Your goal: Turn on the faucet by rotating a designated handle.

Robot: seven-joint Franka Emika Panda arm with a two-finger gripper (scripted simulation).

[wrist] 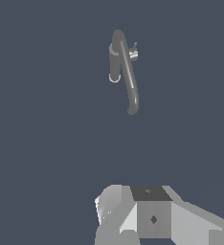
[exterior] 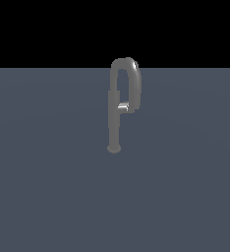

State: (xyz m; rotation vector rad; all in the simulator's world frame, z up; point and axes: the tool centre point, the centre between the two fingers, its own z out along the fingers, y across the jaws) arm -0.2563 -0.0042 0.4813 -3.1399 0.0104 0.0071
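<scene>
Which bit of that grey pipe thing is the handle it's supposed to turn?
Find the tall grey faucet standing alone on the flat blue-grey floor. Halfway up its upright pipe, a short bar, the handle, juts toward the exterior view's right. It is shinier and lighter than the matte pipe.

Wrist view. The pincer (wrist: 150, 217) appears only in part, cut off by the frame's edge, and lies well apart from the faucet (wrist: 123, 72), touching nothing. Its visible housing consists of blocky, faceted pieces: a rounded pale-grey lobe, a dark square face next to it, a mid-grey block bearing a small diamond-shaped mark, and a pale slab sloping away on the side farther from the lobe. The lobe is the brightest-lit piece (its facets shade from near-white to mid-grey). Individual fingertips cannot be made out among these pieces, so the stance of the jaws cannot be told. The pincer carries nothing visible.
</scene>
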